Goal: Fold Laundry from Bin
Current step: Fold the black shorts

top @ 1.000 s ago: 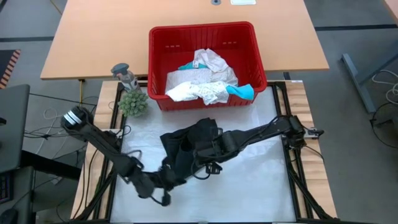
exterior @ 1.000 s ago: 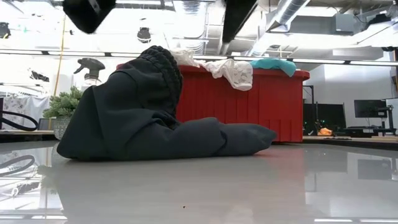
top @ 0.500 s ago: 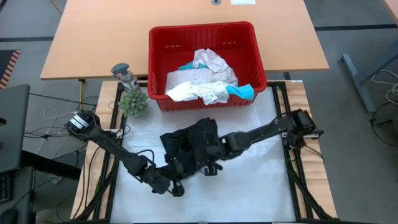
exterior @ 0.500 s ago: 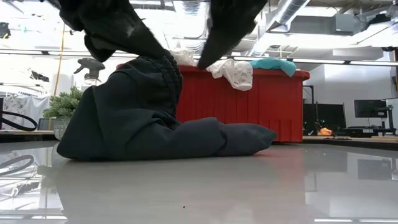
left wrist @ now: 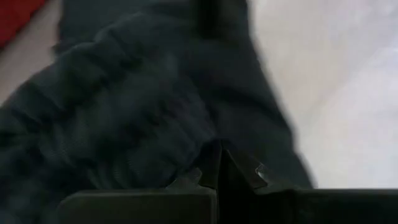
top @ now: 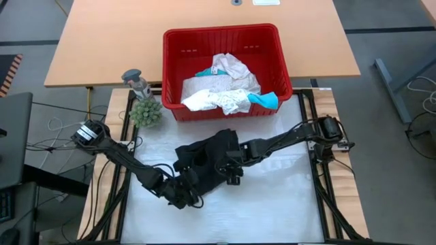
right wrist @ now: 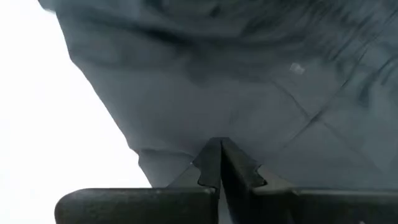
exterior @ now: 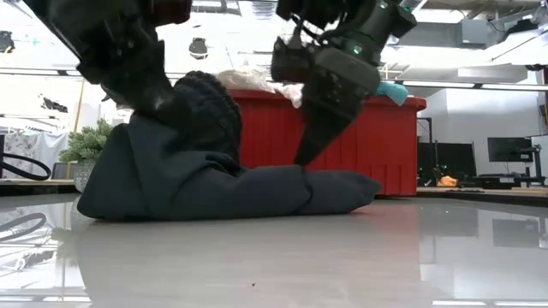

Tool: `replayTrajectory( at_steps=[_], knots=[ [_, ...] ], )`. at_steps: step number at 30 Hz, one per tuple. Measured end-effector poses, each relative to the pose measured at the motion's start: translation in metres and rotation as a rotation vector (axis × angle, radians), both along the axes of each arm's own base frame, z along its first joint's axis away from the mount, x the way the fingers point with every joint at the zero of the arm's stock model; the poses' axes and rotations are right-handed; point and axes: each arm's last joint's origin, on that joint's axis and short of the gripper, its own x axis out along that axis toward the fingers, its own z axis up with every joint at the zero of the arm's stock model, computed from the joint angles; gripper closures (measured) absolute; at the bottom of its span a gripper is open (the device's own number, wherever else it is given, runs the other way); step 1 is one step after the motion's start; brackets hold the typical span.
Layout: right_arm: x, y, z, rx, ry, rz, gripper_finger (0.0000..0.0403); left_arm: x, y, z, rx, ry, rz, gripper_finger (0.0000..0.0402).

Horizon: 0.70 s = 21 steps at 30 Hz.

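Table point(top: 272, 204): 1 black garment point(top: 204, 160), 2 grippers.

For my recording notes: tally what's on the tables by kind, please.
Black garment: 1
White lacy cloth in the bin, pieces can't be separated: 1 heap
Teal cloth: 1
Red bin: 1
Potted plant: 1
Spray bottle: 1
Total: 6

black garment point(top: 204, 160): soft matt cloth, ribbed band | bin point(top: 279, 51): glossy red plastic | tabletop point(exterior: 342, 257): smooth, glossy white | desk point(top: 109, 41): matt wood
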Motion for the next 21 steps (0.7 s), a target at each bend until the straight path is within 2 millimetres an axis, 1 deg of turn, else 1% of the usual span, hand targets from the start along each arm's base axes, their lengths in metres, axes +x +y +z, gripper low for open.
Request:
replayTrajectory(
  at_steps=[6, 9, 12, 16, 18, 21],
  knots=[
    [-0.007, 0.004, -0.009, -0.004, 0.038, 0.010, 0.0387, -0.008, 0.018, -0.005, 0.070, 0.122, 0.083, 0.0401],
    [-0.013, 0.005, -0.017, 0.005, 0.072, -0.004, 0.0383, -0.017, 0.031, -0.010, 0.123, 0.208, 0.163, 0.0401],
    [-0.019, 0.007, -0.025, 0.018, 0.101, -0.017, 0.0368, -0.028, 0.042, -0.021, 0.150, 0.257, 0.241, 0.0401],
    [-0.026, 0.017, -0.031, 0.030, 0.127, 0.002, 0.0367, -0.035, 0.049, -0.028, 0.145, 0.267, 0.288, 0.0401],
    [-0.027, 0.021, -0.031, 0.030, 0.133, 0.013, 0.0374, -0.036, 0.050, -0.025, 0.136, 0.254, 0.296, 0.0401],
    [-0.028, 0.025, -0.031, 0.030, 0.127, 0.023, 0.0381, -0.033, 0.049, -0.007, 0.110, 0.178, 0.293, 0.0401]
  ],
)
